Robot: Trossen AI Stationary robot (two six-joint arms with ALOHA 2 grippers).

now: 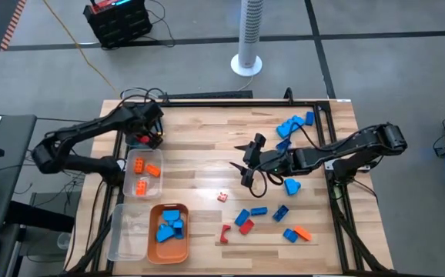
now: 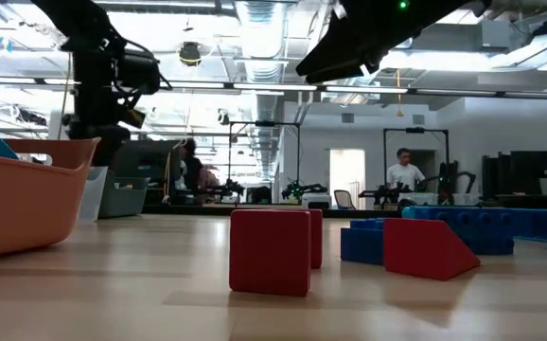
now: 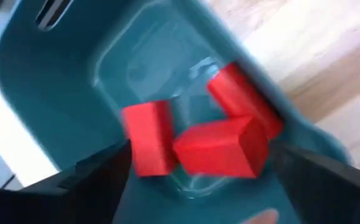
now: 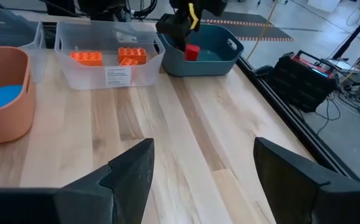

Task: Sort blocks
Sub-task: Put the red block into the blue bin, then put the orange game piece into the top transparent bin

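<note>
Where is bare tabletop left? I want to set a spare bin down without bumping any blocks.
Free: the wood strip between the clear bin holding orange blocks and the right gripper, and the far edge beyond it. Crowded: the right half, with blue blocks at the far corner and mixed red and blue blocks along the near edge.

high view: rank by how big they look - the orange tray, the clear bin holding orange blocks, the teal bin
1. orange tray
2. clear bin, slightly smaller than the tray
3. teal bin, though the left gripper covers much of it, so its full size is uncertain
</note>
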